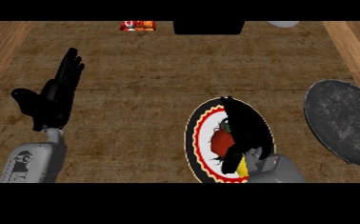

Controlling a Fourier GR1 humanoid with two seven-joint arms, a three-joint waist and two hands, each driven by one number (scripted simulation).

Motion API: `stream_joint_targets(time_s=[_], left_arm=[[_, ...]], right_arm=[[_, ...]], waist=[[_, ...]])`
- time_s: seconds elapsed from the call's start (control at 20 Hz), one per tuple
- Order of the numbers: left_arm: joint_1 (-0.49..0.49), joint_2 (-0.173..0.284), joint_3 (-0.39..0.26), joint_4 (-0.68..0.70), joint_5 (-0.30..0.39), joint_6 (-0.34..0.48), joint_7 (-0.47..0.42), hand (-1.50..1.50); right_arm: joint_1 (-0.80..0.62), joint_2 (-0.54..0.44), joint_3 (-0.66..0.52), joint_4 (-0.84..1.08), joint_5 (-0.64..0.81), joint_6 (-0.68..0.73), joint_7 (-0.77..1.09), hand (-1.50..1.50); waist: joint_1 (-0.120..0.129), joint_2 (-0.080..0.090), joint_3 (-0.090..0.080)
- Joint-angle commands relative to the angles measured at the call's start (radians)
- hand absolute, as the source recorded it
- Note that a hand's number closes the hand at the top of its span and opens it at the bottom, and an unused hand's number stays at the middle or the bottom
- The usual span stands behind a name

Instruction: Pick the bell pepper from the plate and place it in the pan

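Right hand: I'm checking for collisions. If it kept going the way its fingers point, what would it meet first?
The right hand points up-view over the plate, above the pepper. Past the rim lies bare counter, then probably the black object; height is unclear.

You see a brown counter top [162, 80] with a rough, woven-looking matt grain, edged by paler smooth wooden strips [346, 42]. The round dark grey pan [336, 116] looks like mottled, matt metal. The red bell pepper [222, 141] shines glossy on the smooth round patterned plate [195, 137].

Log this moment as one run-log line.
phase: reaching | right hand: over bell pepper on plate | left hand: open, resting | pan: right of plate
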Motion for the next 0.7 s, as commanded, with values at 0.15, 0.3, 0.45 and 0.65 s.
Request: stream_joint_targets(time_s=[0.15,0.3,0.45,0.65], left_arm=[[0.027,-0.006,0.000,-0.024,-0.025,-0.021,0.004,0.00],[-0.034,-0.017,0.030,0.059,-0.014,-0.024,-0.037,0.00],[-0.014,-0.001,0.041,-0.050,-0.005,-0.019,0.072,0.00],[0.007,-0.034,0.017,-0.025,-0.046,-0.022,0.014,0.00]], right_arm=[[-0.044,0.032,-0.053,0.153,0.051,0.016,-0.044,-1.50],[-0.019,0.041,-0.028,0.168,0.078,0.037,-0.052,-1.50],[0.055,0.019,-0.032,0.119,0.093,0.030,-0.069,-1.50],[-0.013,0.121,-0.037,0.269,0.142,-0.029,-0.091,-1.50]], waist=[[0.002,0.000,0.000],[-0.002,0.001,0.000],[-0.001,-0.001,0.000],[0.000,0.000,0.000]])
